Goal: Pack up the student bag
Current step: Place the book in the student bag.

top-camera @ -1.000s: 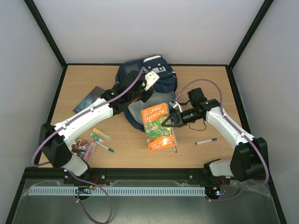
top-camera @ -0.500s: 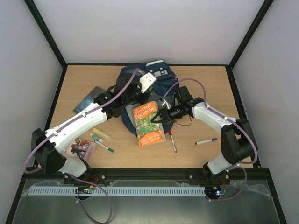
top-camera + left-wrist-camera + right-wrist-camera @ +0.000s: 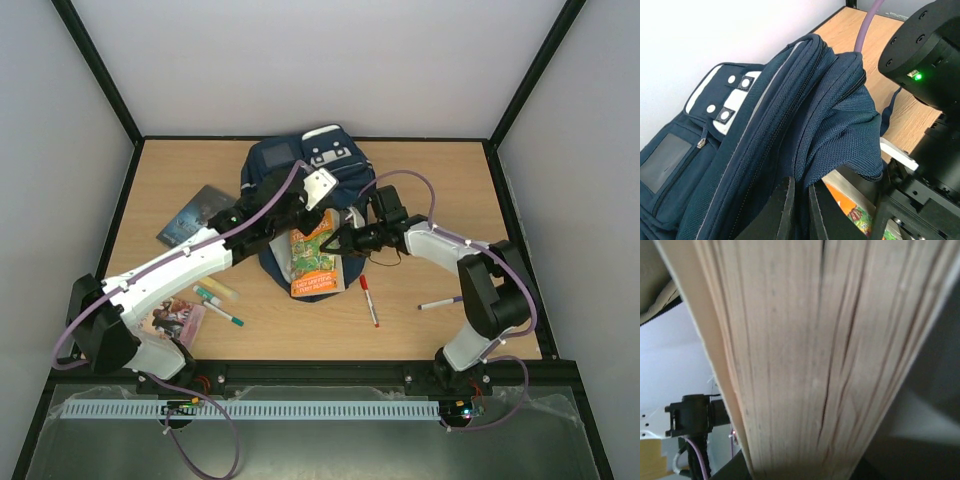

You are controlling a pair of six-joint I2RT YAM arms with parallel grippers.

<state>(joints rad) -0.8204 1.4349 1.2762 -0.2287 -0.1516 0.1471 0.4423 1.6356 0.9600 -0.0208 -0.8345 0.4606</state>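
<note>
Fingers (image 3: 784,210) of the left gripper (image 3: 800,186) pinch the student bag (image 3: 310,170) by its mouth fabric, holding it raised; the right gripper (image 3: 347,238) clamps an orange book (image 3: 315,262) at that mouth; this looks like the loading step, and the next move calls for sliding the book deeper under the lifted flap; the bag lies at the far middle of the table (image 3: 450,180), long axis near-to-far, mouth toward the table's near edge.

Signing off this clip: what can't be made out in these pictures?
- Top view: the left arm covers the student bag's mouth, so how far in the orange book sits is hidden; its title is too small.
- Right wrist view: the book's page edges fill the frame, hiding the fingers of the right hand.
- Left wrist view: the bottom edge cuts off the left hand; folded fabric hides the bag's inside.
</note>
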